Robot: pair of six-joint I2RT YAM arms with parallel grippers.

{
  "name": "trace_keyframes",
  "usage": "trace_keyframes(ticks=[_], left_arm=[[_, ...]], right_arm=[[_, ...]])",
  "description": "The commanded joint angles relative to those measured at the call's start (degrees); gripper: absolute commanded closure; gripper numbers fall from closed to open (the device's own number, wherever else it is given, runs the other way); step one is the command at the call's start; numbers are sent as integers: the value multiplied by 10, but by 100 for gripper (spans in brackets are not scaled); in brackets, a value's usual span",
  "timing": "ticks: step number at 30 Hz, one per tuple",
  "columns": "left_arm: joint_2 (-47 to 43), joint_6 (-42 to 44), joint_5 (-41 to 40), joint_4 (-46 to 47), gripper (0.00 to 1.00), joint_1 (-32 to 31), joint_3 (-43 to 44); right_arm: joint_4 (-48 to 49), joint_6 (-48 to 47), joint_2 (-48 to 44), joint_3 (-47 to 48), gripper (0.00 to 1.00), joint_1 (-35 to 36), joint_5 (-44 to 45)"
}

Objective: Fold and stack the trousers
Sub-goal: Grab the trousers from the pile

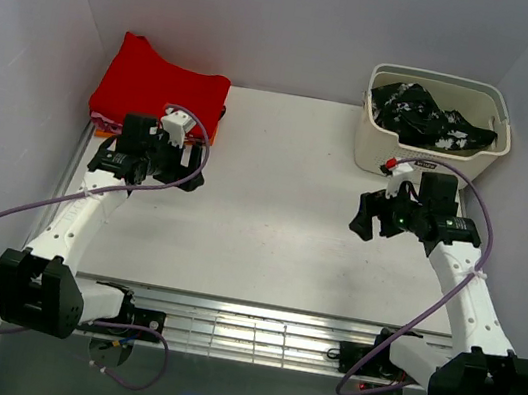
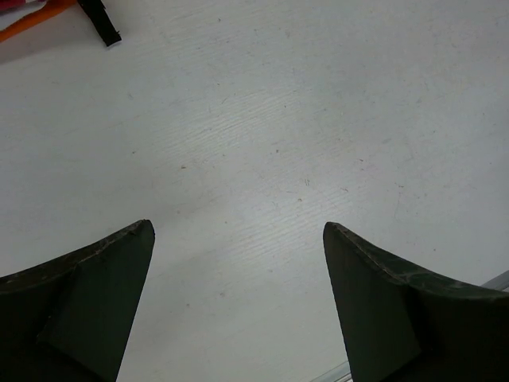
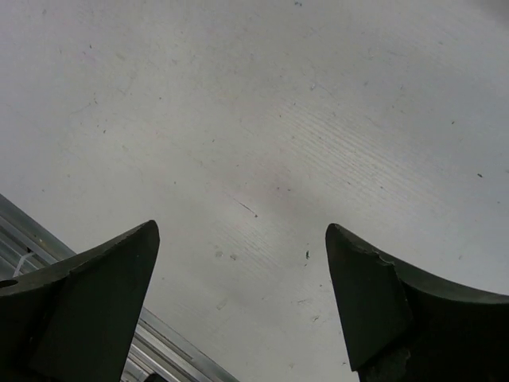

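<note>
The black trousers with white splatter marks (image 1: 427, 120) lie bunched inside a white basket (image 1: 431, 155) at the back right of the table. My left gripper (image 1: 189, 177) is open and empty over the left side of the white table (image 1: 272, 209), just in front of the red garment. In the left wrist view its gripper (image 2: 238, 231) spans bare table. My right gripper (image 1: 363, 216) is open and empty, in front of and to the left of the basket. In the right wrist view its gripper (image 3: 242, 231) also spans bare table.
A folded red garment (image 1: 156, 83) lies at the back left corner on an orange and pink layer (image 2: 32, 20). A metal slatted rail (image 1: 251, 332) runs along the near edge. Grey walls enclose the table on three sides.
</note>
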Motion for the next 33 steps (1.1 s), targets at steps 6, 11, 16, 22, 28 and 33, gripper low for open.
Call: trace_keyframes(ticks=[6, 11, 16, 22, 28, 33], left_arm=[[-8, 27, 34, -57, 2, 0, 77], [1, 19, 64, -72, 2, 0, 119], [11, -1, 78, -70, 2, 0, 117], [18, -3, 83, -62, 2, 0, 109], [25, -7, 83, -60, 2, 0, 98], [21, -7, 73, -61, 2, 1, 88]], right_arm=[[-12, 12, 75, 193, 10, -9, 24], [-23, 40, 205, 435, 10, -39, 66], [-26, 51, 344, 638, 10, -68, 100], [8, 49, 482, 764, 10, -71, 133], [95, 55, 567, 765, 10, -73, 190], [124, 59, 645, 783, 10, -78, 192]])
